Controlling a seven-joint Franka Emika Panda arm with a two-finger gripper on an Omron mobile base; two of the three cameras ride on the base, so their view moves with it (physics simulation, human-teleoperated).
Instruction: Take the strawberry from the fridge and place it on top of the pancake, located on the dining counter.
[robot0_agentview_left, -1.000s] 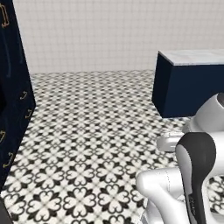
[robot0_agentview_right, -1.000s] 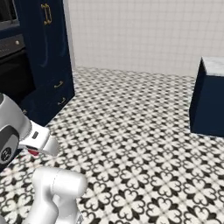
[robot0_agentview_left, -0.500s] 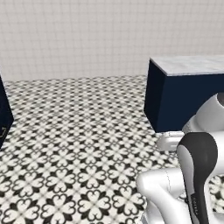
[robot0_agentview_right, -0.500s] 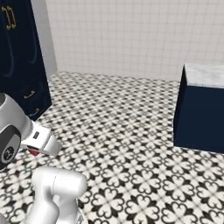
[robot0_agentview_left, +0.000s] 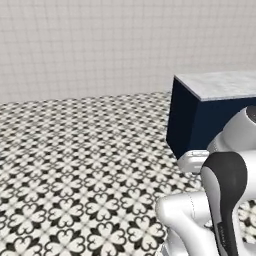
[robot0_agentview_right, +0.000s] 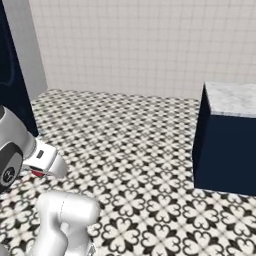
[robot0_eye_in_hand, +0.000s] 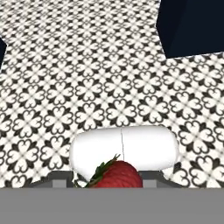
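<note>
The strawberry (robot0_eye_in_hand: 120, 174), bright red with green leaves, sits between my gripper's (robot0_eye_in_hand: 114, 180) jaws at the bottom of the hand view, with the gripper shut on it. From the right base camera the berry shows as a red speck (robot0_agentview_right: 38, 173) under the white hand, low over the floor. The dining counter (robot0_agentview_left: 220, 84) has a marbled top on a navy base and stands ahead to the right (robot0_agentview_right: 232, 100). Its navy corner (robot0_eye_in_hand: 192, 26) lies at the hand view's top right. The pancake and the fridge are out of view.
Black-and-white patterned floor tiles (robot0_agentview_left: 85, 165) spread between me and the white tiled wall (robot0_agentview_left: 100, 45). A dark navy cabinet (robot0_agentview_right: 9, 75) edges the left of the right base view, beside a grey wall strip (robot0_agentview_right: 27, 50).
The whole picture has shifted, so the base has turned: the navy cabinets slid off to the left and the counter came nearer and more central. The strawberry stays in the gripper.
</note>
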